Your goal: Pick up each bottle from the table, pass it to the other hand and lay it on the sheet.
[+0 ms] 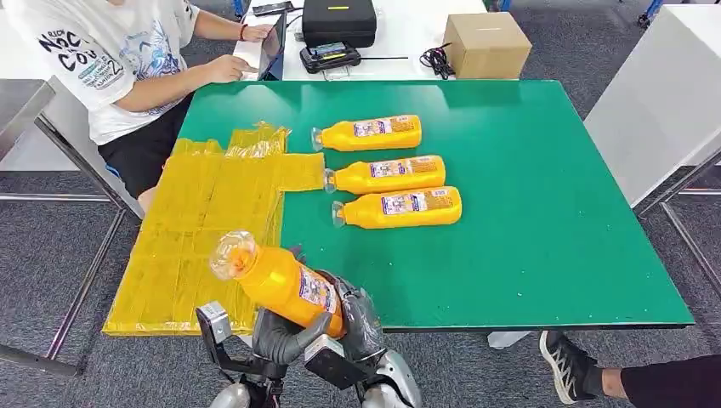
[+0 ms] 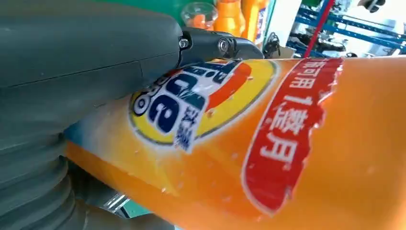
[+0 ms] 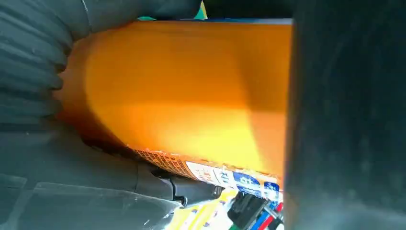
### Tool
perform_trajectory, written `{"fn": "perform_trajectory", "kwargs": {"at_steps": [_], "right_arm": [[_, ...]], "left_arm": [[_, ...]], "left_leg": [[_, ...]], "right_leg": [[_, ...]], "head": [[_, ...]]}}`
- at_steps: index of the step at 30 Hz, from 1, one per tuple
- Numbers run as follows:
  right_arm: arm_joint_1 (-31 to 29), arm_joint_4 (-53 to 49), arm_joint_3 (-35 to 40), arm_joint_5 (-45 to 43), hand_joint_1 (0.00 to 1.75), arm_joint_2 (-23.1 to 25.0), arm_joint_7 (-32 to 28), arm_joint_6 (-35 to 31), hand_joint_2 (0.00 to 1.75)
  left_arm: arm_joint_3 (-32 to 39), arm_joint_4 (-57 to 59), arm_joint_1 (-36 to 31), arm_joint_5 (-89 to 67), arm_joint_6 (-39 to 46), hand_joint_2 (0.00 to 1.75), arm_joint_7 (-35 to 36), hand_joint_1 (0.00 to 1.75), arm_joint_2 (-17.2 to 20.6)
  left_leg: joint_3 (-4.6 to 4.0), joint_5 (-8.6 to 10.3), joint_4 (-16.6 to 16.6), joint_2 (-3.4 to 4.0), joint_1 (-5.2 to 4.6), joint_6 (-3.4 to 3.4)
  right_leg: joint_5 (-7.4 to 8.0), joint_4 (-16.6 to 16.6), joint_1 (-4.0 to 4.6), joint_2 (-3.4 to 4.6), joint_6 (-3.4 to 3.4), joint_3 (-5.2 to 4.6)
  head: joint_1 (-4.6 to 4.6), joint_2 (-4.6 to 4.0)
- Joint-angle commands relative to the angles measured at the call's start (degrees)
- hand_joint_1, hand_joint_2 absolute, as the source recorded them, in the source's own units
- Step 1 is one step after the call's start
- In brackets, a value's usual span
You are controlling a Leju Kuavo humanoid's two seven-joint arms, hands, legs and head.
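Item: orange bottle (image 1: 285, 285), held by both your left hand (image 1: 285, 336) and right hand (image 1: 361, 323) just off the yellow sheet (image 1: 200, 229) at its near edge; risk: either hand releasing early could drop it short.

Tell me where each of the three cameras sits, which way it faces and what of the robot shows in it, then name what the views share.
Head view: high on the robot, facing forward and down at the green table; both hands grip the held bottle.
Left wrist view: behind the left hand, close on the bottle's label; its grey cover and dark fingers show.
Right wrist view: behind the right hand, close on the bottle's plain side.
Shared: the held bottle, in all three.
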Motion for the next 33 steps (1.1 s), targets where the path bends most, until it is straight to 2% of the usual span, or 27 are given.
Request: {"fn": "perform_trajectory", "kwargs": {"at_steps": [1,3,15,19,28,29,30,31,33], "right_arm": [[0.91,5.27,7.76,0.42,1.75,-1.62,-0.26,2.67,1.75],[0.91,5.27,7.76,0.42,1.75,-1.62,-0.26,2.67,1.75],[0.91,5.27,7.76,0.42,1.75,-1.62,-0.26,2.67,1.75],[0.75,5.62,7.84,0.37,1.75,-1.57,-0.18,2.95,1.75],[0.43,7.24,9.32,0.21,1.75,-1.98,-0.26,5.12,1.75],[0.37,7.35,9.38,0.26,1.75,-1.99,-0.26,5.34,1.75],[0.36,7.32,9.32,0.23,1.75,-2.02,-0.26,5.49,1.75],[0.39,7.26,9.28,0.25,1.75,-2.03,-0.26,5.52,1.75],[0.65,6.92,9.23,0.03,1.75,-2.31,-0.19,6.11,1.75]], "left_arm": [[-1.78,3.24,-2.95,-0.25,-0.55,1.75,0.20,0.00,0.62],[-1.78,3.24,-2.95,-0.25,-0.55,1.75,0.20,0.00,0.62],[-1.78,3.24,-2.95,-0.25,-0.55,1.75,0.20,0.00,0.62],[-1.79,3.19,-2.97,-0.26,-0.55,1.75,0.21,0.00,0.54],[-0.81,2.89,-2.82,0.85,-1.22,1.75,-0.53,0.00,0.26],[-0.56,2.49,-2.64,1.35,-1.55,1.75,-0.77,0.19,0.11],[-0.45,2.19,-2.56,1.62,-1.77,1.75,-1.00,1.61,0.07],[-0.30,1.86,-2.49,1.75,-1.79,1.75,-1.19,1.75,-0.01],[0.04,0.15,-2.17,1.62,-1.73,1.75,-2.83,1.75,-0.18]], "left_leg": [[0.17,-0.04,-0.06,-0.08,0.07,-0.07],[0.35,-0.13,-0.04,-0.09,0.18,-0.15],[0.09,-0.01,-0.05,-0.07,0.04,-0.05],[0.27,-0.12,-0.01,-0.10,0.16,-0.13],[0.16,-0.04,-0.04,-0.10,0.08,-0.08],[0.29,-0.10,-0.04,-0.12,0.15,-0.12],[0.18,-0.06,-0.03,-0.12,0.10,-0.09],[0.30,-0.12,-0.02,-0.11,0.17,-0.13],[0.12,-0.05,-0.01,-0.09,0.09,-0.07]], "right_leg": [[-0.06,-0.09,0.08,-0.10,-0.09,0.21],[-0.13,-0.15,0.20,-0.14,-0.19,0.45],[-0.04,-0.06,0.04,-0.10,-0.06,0.11],[-0.12,-0.10,0.17,-0.15,-0.16,0.35],[-0.07,-0.08,0.09,-0.14,-0.10,0.20],[-0.12,-0.13,0.16,-0.18,-0.16,0.37],[-0.09,-0.09,0.11,-0.16,-0.11,0.24],[-0.13,-0.12,0.18,-0.17,-0.16,0.38],[-0.07,-0.06,0.10,-0.13,-0.09,0.16]], "head": [[0.00,0.00],[0.00,0.00],[-0.02,0.00],[-0.02,0.00],[-0.02,0.00],[-0.02,0.00],[0.00,0.00],[-0.02,0.00],[0.00,0.00]]}}
